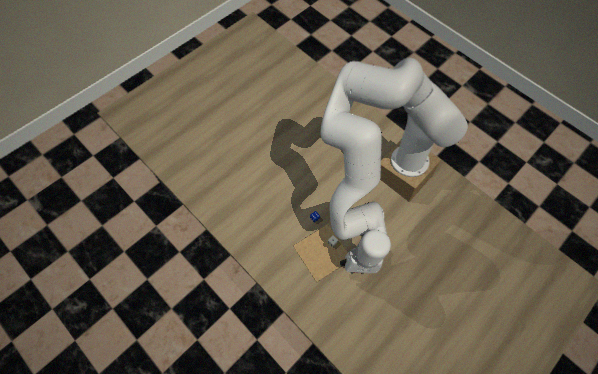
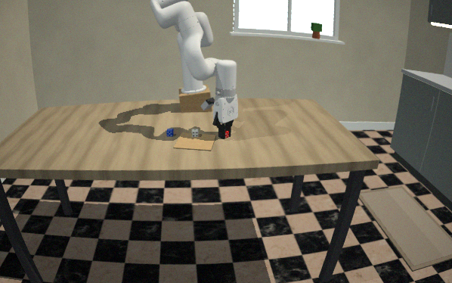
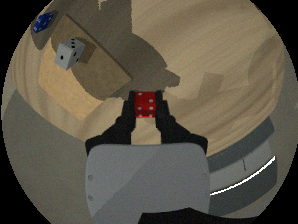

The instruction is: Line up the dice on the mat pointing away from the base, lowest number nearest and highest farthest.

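Observation:
My gripper (image 3: pixel 145 98) is shut on a red die (image 3: pixel 145 106) that sits low at the table, just off the mat's edge; it also shows in the exterior view (image 2: pixel 226 133). The tan mat (image 2: pixel 195 142) lies flat on the table and also shows in the top view (image 1: pixel 318 255). A white die (image 2: pixel 194 132) sits on the mat's far edge, and the wrist view shows it too (image 3: pixel 68 54). A blue die (image 2: pixel 170 132) lies on the bare table left of the mat, also in the top view (image 1: pixel 315 216).
The robot's base stands on a wooden block (image 2: pixel 194 99) at the table's far side. The arm (image 1: pixel 357 150) arches over the mat from there. The table's near edge (image 2: pixel 179 170) is well in front of the mat.

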Robot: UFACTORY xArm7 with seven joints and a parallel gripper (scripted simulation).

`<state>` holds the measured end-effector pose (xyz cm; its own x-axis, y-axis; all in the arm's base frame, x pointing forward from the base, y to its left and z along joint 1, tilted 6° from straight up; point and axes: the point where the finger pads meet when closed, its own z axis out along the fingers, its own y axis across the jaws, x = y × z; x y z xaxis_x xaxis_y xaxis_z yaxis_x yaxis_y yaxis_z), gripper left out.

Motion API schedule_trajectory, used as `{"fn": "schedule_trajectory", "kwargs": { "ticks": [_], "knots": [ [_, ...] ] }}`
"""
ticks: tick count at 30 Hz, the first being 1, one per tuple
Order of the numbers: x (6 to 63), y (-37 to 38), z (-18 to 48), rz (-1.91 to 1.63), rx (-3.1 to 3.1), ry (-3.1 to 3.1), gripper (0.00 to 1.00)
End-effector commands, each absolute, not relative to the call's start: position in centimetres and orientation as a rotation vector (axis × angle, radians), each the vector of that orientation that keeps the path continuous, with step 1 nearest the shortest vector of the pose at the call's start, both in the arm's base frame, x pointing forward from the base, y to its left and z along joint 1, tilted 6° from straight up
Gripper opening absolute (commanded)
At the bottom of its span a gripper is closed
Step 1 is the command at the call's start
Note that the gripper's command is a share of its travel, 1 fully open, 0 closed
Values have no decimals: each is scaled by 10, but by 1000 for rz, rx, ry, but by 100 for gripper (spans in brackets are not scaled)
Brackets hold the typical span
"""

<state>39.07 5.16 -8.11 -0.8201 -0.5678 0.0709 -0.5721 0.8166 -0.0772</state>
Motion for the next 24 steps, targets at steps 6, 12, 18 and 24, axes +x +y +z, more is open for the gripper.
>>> {"fn": "schedule_trajectory", "kwargs": {
  "ticks": [6, 12, 18, 24],
  "knots": [
    [392, 52, -80, 148, 928, -2954, 21],
    [392, 53, -73, 148, 928, -2954, 21],
    [393, 57, -35, 148, 928, -2954, 21],
    [393, 60, -5, 148, 928, -2954, 21]
  ]
}}
